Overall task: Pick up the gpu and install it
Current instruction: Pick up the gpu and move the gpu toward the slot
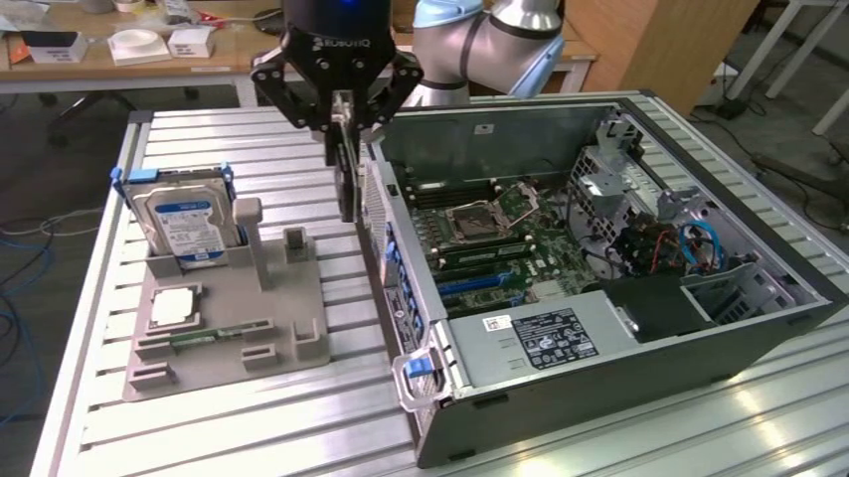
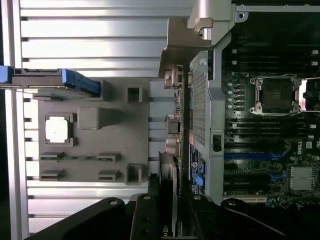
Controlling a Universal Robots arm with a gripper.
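Note:
My gripper hangs above the table between the grey fixture and the open computer case, shut on the gpu. The card hangs edge-on below the fingers as a thin dark strip, just outside the case wall on the exterior view's left. In the wrist view the gpu runs away from the gripper as a narrow edge, ending in its silvery bracket. Beside it the motherboard lies open, with blue expansion slots.
The open computer case takes up the exterior view's right. A grey fixture on the left holds a silver hard drive, a processor chip and a green memory stick. Desks with boxes stand behind.

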